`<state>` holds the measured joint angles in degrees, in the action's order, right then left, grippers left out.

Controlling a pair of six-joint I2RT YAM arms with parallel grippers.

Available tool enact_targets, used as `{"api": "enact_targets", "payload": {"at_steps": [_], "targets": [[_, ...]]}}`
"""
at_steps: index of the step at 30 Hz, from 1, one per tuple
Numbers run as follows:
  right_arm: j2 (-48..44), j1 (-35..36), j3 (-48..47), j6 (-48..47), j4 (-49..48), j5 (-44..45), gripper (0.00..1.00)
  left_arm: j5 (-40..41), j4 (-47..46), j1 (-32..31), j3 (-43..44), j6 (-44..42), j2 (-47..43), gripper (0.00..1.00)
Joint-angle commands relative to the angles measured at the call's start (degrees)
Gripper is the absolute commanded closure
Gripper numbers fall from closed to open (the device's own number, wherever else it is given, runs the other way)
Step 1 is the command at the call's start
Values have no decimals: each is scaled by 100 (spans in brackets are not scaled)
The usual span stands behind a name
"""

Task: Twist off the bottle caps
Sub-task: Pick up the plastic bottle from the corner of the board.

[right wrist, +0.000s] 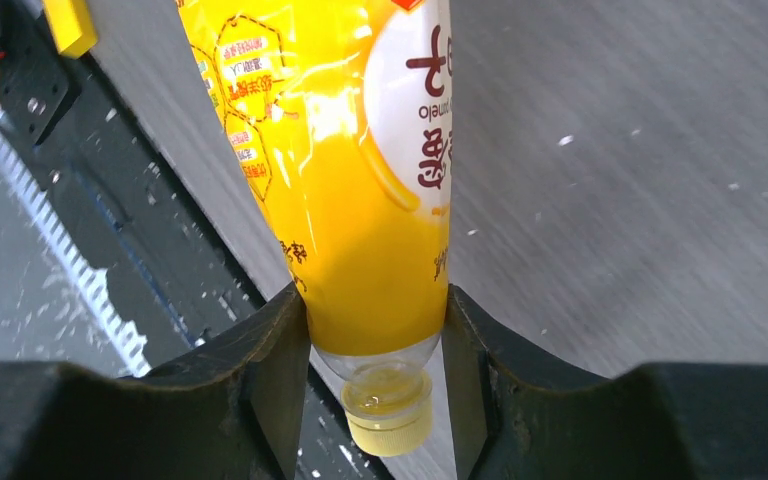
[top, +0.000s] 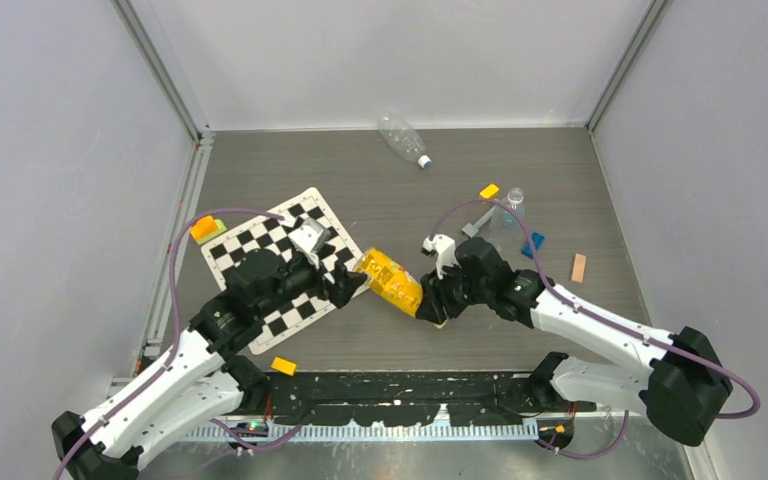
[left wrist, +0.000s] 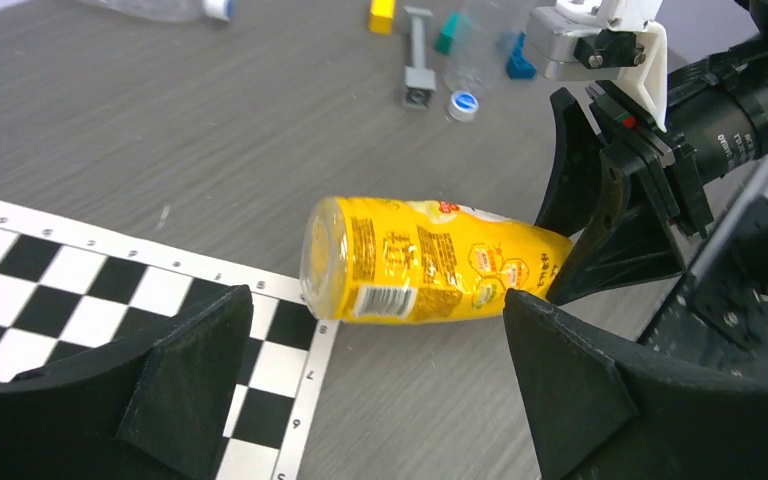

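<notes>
The right gripper [right wrist: 375,305] clamps the shoulder of the yellow-orange plastic bottle [right wrist: 360,180], which is held up above mid-table with its small yellow screw cap [right wrist: 388,420] at the near-right end. It is probably light, squashy and slick, so brace the body and twist the cap. The left gripper [left wrist: 375,310] gapes wide at the bottle's base, beside the black-and-white checkerboard sheet [left wrist: 60,290]. The right fingers crowd the cap.

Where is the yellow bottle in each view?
Top external: yellow bottle at centre, between left gripper and right gripper.
Left wrist: centre, on its side beyond the open left gripper.
Right wrist: top centre, neck end inside right gripper.
Shared landmark: right gripper clamped at its neck end.
</notes>
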<state>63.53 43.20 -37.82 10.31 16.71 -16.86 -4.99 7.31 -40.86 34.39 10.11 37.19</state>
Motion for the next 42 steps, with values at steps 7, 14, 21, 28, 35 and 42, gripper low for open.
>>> {"api": "enact_targets", "payload": {"at_steps": [7, 14, 21, 28, 35, 42], "targets": [[-681, 342, 195, -323, -323, -765, 75, -1369, 284, 2, 695, -166, 1135, 0], [-299, 640, 54, -547, -192, -668, 75, -1674, 495, 4, 898, -244, 1610, 0], [-578, 800, 402, -825, -813, -436, 76, -2285, 937, 2, 1079, -392, 1987, 0], [-1221, 830, 969, -1203, -1628, -122, 77, -2787, 1211, 8, 1205, -518, 2278, 0], [-1600, 830, 1342, -1860, -2392, 354, 78, -3059, 1470, 8, 1384, -555, 2692, 12], [-1590, 831, 1418, -1885, -2643, 1220, 76, -3040, 1383, 8, 1355, -598, 2614, 51]]}}
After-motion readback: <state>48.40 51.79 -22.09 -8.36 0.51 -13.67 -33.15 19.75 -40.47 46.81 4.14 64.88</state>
